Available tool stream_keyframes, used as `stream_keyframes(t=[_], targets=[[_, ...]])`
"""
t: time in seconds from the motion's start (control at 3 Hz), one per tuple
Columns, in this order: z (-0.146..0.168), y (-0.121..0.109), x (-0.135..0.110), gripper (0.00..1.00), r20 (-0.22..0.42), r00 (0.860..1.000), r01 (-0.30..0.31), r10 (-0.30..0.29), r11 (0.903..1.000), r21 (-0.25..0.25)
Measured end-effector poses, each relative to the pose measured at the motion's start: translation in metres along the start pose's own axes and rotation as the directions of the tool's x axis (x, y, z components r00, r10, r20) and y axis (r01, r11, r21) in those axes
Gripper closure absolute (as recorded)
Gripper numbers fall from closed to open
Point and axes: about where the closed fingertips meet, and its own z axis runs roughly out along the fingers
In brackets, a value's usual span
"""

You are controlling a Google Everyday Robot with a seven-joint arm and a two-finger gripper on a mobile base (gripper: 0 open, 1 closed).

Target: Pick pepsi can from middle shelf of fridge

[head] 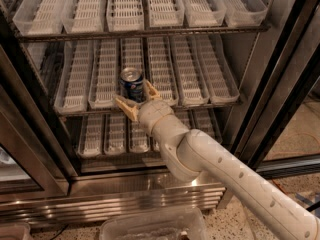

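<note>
Camera view: gripper at the front edge of the middle shelf, spread wide, nothing clamped; one finger low and left of the pepsi can, the other up by its right side. Contact with the can not discernible. Can dead ahead of the palm, just beyond and slightly above, upright, long axis vertical, at the front end of the third lane from the left. Likely next: short push forward, then close across the can's width. Single arm reaching in from lower right. Count: one can, one gripper, three racks showing in the fridge, six lanes on the middle one
</note>
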Motion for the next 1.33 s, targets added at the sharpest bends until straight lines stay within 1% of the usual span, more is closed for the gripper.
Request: stream_keyframes(t=[0.33, 1.0, 1.33], targets=[[0.0068, 0.0040, 0.0009, 0.50, 0.002, 1.000, -0.004, 0.004, 0.9998, -0.019], [0.0068, 0.0040, 0.0009, 0.95, 0.002, 1.000, -0.004, 0.004, 0.9998, -0.019], [0.0053, 0.0054, -0.0077, 1.00, 0.003, 1.000, 0.010, -0.010, 0.9994, -0.032]])
